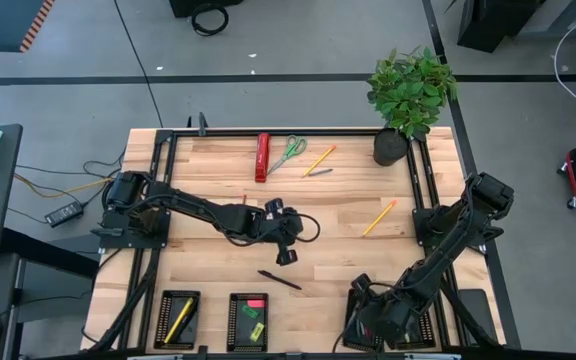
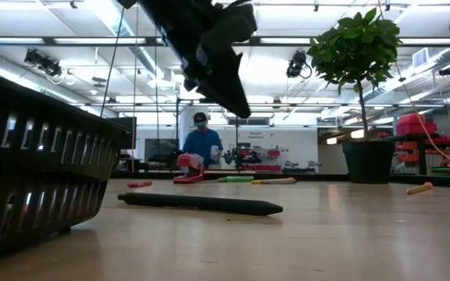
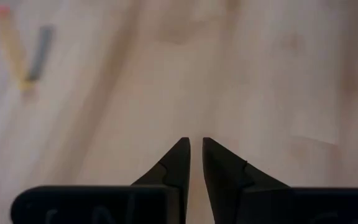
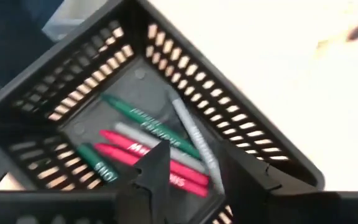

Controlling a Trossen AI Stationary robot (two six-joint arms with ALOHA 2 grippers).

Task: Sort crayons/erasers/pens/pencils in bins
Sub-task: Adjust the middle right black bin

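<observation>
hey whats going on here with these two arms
Two robot arms are sorting stationery into black bins at the table's near edge. The right end effector hangs open over a bin holding green, red and grey crayons. The left end effector hovers mid-table, nearly shut and holding nothing, near a black pen. Another bin holds erasers; a pencil and scissors lie loose on the table.

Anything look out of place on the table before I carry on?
Nothing is spilled or damaged. Unsorted items still lie loose: a black pen near the bins, an orange pencil at right, and another pencil at the far edge beside the scissors and red tool.
</observation>
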